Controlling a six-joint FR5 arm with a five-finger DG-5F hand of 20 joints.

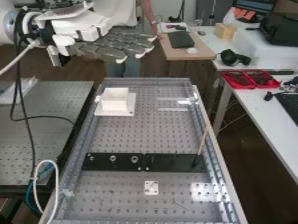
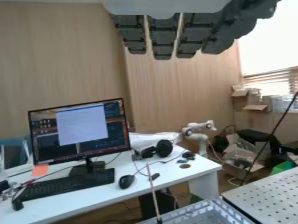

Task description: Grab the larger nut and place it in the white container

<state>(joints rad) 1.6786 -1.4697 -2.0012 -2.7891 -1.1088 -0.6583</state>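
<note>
At high view's upper left, hand (image 1: pixel 112 51) is released, w/ fingers approx. straight.

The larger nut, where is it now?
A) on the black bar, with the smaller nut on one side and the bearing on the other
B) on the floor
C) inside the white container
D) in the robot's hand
A: the high view shows the larger nut standing on the black bar, between the smaller nut and the bearing.
</note>
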